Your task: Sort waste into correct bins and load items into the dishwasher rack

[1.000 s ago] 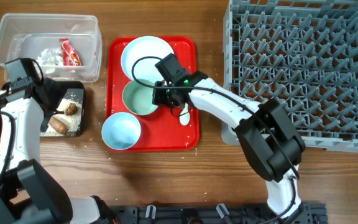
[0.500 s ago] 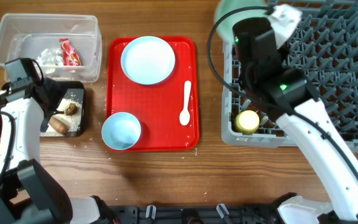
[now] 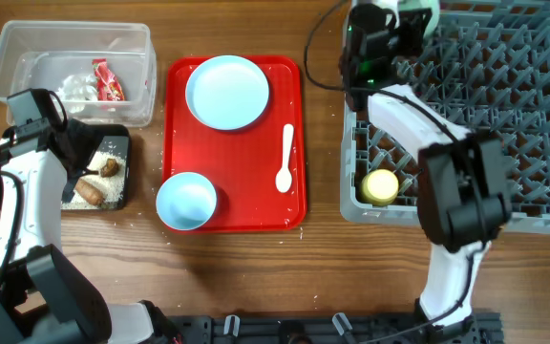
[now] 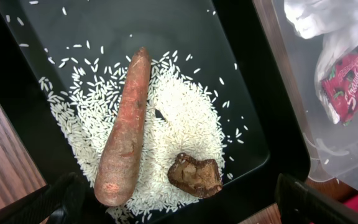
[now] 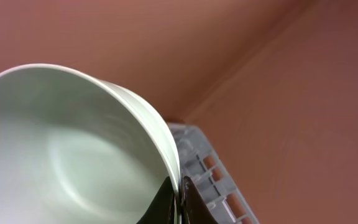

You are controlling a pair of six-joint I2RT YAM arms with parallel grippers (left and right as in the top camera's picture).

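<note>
Right claw (image 5: 178, 198), clamped on a bowl (image 5: 73, 155), has swung from tray (image 3: 294, 205) to upper-left corner of rack (image 3: 504, 115); placing comes next.

Pale green bowl (image 5: 61, 155), red tray (image 3: 256, 172), grey rack (image 3: 504, 115)

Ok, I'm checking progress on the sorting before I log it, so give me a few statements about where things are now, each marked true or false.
1. The yellow cup sits in the dishwasher rack. True.
2. The white spoon is in the rack. False: the white spoon lies on the red tray.
3. The right gripper pinches a bowl by its rim. True.
4. The carrot-shaped piece lies on the red tray. False: the carrot-shaped piece lies on rice in the black tray.
5. The left gripper is shut on the brown lump. False: the left gripper is open above the brown lump.
</note>
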